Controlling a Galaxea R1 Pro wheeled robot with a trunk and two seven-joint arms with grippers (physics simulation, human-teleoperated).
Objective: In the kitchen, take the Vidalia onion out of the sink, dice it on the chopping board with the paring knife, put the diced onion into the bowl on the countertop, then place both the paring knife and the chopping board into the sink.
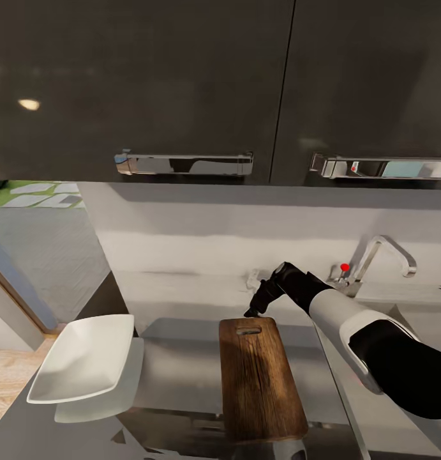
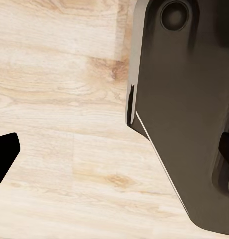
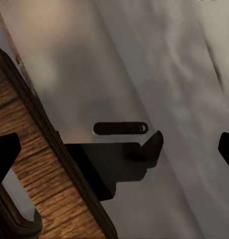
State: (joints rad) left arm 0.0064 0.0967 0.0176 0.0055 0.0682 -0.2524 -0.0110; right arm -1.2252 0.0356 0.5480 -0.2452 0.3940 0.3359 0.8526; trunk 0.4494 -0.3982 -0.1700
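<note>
- Chopping board [image 1: 260, 383] lies flat on the grey bench [image 1: 175, 370], its long axis running from our trunk toward the back wall, with the handle slot at the far end.
- Our right gripper [image 1: 253, 311] hangs just past that far end, beside the slot; whether it touches the wood we cannot tell.
- From the right wrist camera we see the board's [image 3: 25, 149] rounded dark edge and streaky grain close by. The two dark fingertips [image 3: 5, 154] sit wide apart at opposite borders of that picture, so the right gripper is spread and holds nothing.
- A short dark slim object [image 3: 120, 128] lies on the bench between those fingertips, just off the board's edge. We judge it may be the paring knife, but it is too blurred to be sure.
- White bowl [image 1: 83, 358] sits well apart from the board, toward our left.
- Sink lies to our right: we see its chrome tap [image 1: 383, 255] with the red knob [image 1: 344, 267], while the right arm covers most of the basin.
- Left wrist camera looks down at pale wooden floor [image 2: 59, 99] and a dark part of the robot's body [image 2: 189, 109]. Two dark fingertips show wide apart at opposite borders; the left gripper is spread.
- Right arm is clearly the nearer one to board and sink.
</note>
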